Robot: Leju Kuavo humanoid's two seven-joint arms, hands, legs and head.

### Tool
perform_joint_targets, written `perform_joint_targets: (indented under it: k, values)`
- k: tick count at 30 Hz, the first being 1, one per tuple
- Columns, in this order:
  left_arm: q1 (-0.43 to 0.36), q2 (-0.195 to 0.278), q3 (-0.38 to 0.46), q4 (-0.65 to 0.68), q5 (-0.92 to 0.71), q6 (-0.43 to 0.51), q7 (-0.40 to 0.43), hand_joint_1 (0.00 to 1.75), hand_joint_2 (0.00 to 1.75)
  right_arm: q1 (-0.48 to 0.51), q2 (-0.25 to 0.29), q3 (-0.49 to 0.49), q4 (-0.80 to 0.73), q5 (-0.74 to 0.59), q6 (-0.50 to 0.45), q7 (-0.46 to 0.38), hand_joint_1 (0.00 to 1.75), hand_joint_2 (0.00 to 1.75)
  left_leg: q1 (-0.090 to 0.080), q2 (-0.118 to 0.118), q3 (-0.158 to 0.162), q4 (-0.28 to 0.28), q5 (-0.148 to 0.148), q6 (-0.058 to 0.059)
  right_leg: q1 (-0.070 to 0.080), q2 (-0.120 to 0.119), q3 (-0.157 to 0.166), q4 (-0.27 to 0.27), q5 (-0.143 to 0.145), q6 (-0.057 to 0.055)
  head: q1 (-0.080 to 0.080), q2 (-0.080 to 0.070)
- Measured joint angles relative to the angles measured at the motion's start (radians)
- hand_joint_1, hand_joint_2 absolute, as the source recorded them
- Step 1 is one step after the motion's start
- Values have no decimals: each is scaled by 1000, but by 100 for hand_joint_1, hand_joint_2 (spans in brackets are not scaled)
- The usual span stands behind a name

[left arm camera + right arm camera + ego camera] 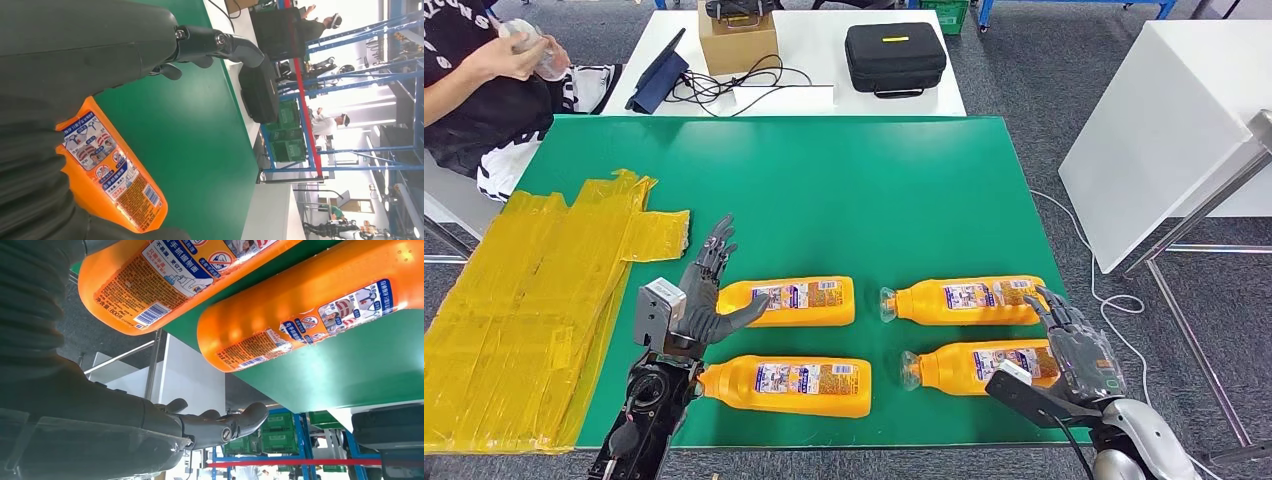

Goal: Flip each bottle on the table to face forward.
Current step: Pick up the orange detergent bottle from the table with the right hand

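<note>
Four orange plastic bottles lie flat on the green worktop [824, 190] in two rows of two, each with its long axis running left to right and its printed back label facing up. The far-left bottle [796, 301] and near-left bottle [789, 385] sit on the left; the far-right bottle [964, 299] and near-right bottle [979, 366] show clear caps pointing left.

The left hand [707, 300] is at the left end of the far-left bottle, fingers spread wide and holding nothing; its thumb reaches toward the bottle's neck end, and contact cannot be confirmed. The bottle's body extends rightward from this hand. In the left wrist view the same bottle lies just beside the palm.

The right hand [1079, 345] is at the right ends of the two right-hand bottles, fingers apart and empty, overlapping the base of the near-right bottle.

Judgement: no bottle shows its front yet. Each hand is nearer to its own pair, and a roll about the long axis calls for a grasp across the bottle's width.

A yellow crumpled plastic sheet [534, 310] covers the worktop's left edge.
</note>
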Motion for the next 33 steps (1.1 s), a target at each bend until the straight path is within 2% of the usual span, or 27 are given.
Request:
perform_joint_targets:
  k: [12,23,33]
  values:
    - [-3,0,1,11,0,0,0,0,175,-57,-5,2,76,10,21,6,0,175,0,0,0,0,0,0,0,0,0,0,0,0,0,0]
    - [-19,-1,9,41,0,11,5,0,175,-195,-9,28,265,13,20,-6,0,175,0,3,7,0,0,0,0,1,6,0,1,1,0,0]
    - [-19,-2,17,59,0,10,4,0,175,-222,-11,40,309,13,14,-5,0,175,0,3,8,0,1,1,0,1,7,-1,1,1,0,0]
